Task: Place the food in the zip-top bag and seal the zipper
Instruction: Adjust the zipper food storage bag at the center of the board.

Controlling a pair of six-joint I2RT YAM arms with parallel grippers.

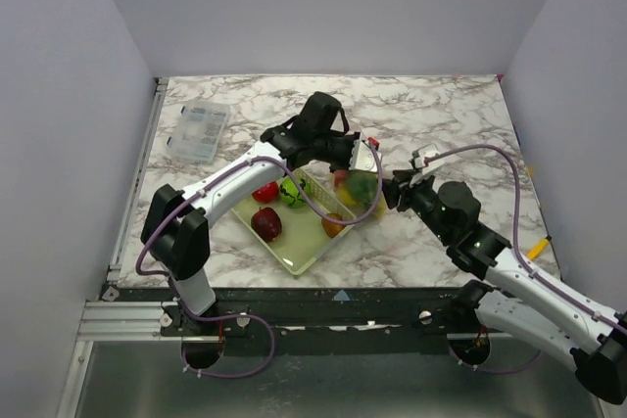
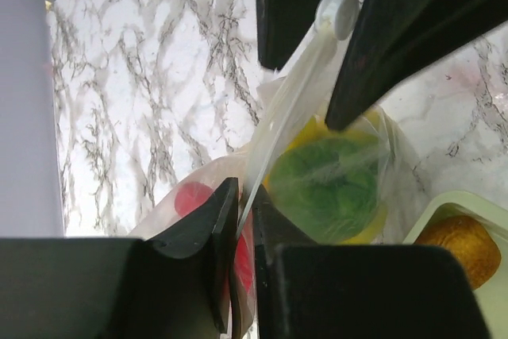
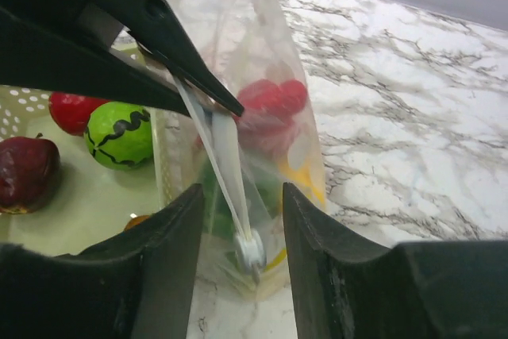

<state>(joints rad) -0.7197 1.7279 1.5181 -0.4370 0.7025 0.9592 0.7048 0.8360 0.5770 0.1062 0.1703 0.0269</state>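
Marble table [image 1: 441,115] lies under both our arms. Our right gripper [image 3: 242,190] stands spread, its fingers either side of the near end of the zipper [image 3: 226,156]. Just beyond, our left gripper [image 2: 244,196] pinches that same strip. Past both, the zip-top bag [image 3: 270,53] bulges with red, green and yellow food [image 3: 274,105].

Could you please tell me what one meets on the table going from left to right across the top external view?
The clear compartment box → dark red apple → green ball → orange fruit → zip-top bag → right hand → small yellow object near the table's right edge.
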